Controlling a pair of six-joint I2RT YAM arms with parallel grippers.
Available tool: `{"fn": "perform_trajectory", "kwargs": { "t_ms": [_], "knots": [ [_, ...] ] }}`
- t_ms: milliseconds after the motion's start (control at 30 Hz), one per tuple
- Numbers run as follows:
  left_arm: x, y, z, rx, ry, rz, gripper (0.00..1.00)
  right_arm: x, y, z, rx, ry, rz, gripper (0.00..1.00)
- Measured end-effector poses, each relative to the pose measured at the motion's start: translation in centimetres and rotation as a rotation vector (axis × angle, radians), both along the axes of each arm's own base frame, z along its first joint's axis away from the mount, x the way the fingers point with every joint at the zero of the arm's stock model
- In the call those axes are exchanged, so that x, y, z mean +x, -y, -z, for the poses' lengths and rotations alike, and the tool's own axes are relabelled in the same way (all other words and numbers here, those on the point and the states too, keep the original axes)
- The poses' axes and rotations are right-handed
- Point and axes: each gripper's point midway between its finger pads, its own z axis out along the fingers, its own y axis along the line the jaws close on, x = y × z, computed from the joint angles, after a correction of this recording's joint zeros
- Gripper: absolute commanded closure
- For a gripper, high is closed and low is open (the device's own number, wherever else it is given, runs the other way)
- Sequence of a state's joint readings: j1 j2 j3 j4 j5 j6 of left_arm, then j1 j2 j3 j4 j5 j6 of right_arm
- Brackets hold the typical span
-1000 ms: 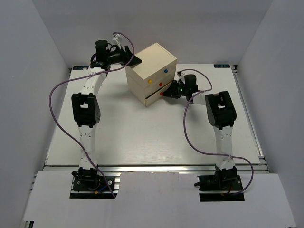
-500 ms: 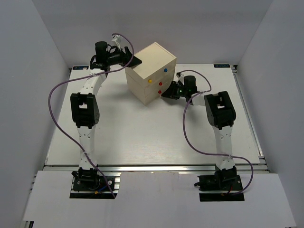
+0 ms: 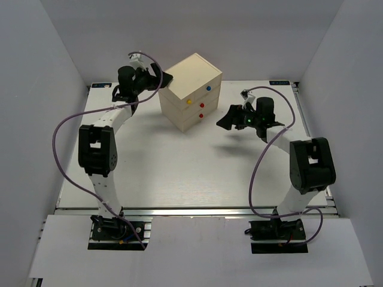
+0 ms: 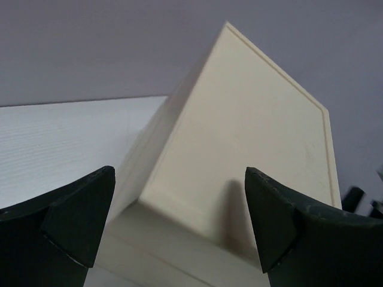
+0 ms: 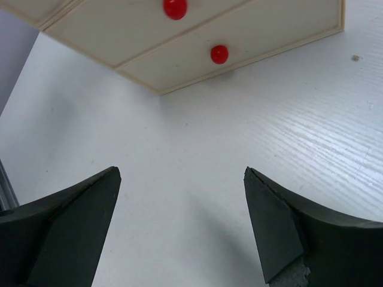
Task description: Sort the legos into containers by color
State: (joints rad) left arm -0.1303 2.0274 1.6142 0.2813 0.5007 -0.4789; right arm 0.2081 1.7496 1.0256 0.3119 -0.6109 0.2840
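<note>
The containers are the drawers of a cream wooden chest [image 3: 190, 89] at the back centre. All its drawers are shut, with a yellow knob [image 3: 189, 101], a blue knob [image 3: 209, 88] and two red knobs [image 3: 201, 106]. No legos show in any view. My left gripper [image 3: 163, 78] hovers open at the chest's back-left top corner. In the left wrist view the chest's top [image 4: 251, 119] lies past the left gripper [image 4: 179, 173], which holds nothing. My right gripper [image 3: 226, 121] stands open over the table to the right of the chest. The right wrist view has the right gripper [image 5: 181, 173] empty, facing the red knobs [image 5: 219, 54].
The white table [image 3: 179, 173] is closed in by grey walls on three sides. An aluminium rail [image 3: 197, 210] runs along its near edge by the arm bases. Purple cables loop beside both arms.
The bottom drawer, slightly out a second ago, is shut. My right gripper has left the red knob, opened and backed off to the right. The left gripper drew back a little to the left.
</note>
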Motion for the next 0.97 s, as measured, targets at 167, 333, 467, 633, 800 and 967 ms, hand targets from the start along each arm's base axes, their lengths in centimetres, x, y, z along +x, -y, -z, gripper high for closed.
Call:
{"fn": "perform_trajectory", "kwargs": {
  "t_ms": [167,333,467,633,800,967],
  "knots": [
    [-1.9,-4.5,-5.0,-0.016,0.118,-0.263,0.02,-3.0,0.6,-1.4,-0.014,0.026,-0.045,0.11],
    [-5.2,-8.6,-11.3,-0.04,0.267,-0.453,0.02,-4.9,1.1,-1.5,-0.053,0.021,-0.071,0.11],
    [-9.3,-10.1,-13.0,-0.022,0.295,-0.5,0.06,-5.6,2.3,-2.6,-0.124,0.071,-0.055,0.11],
    [-16.9,-7.9,-11.3,0.037,0.283,-0.311,0.02,-6.1,4.6,-6.0,-0.197,0.191,0.057,0.11],
    [-24.6,-3.5,-7.1,0.107,0.249,0.018,0.02,-7.6,7.0,-9.5,-0.234,0.316,0.163,0.11],
    [-29.6,-2.7,-0.5,0.166,0.162,0.137,0.02,-10.0,8.9,-10.1,-0.248,0.403,0.231,0.1]
  ]
}}
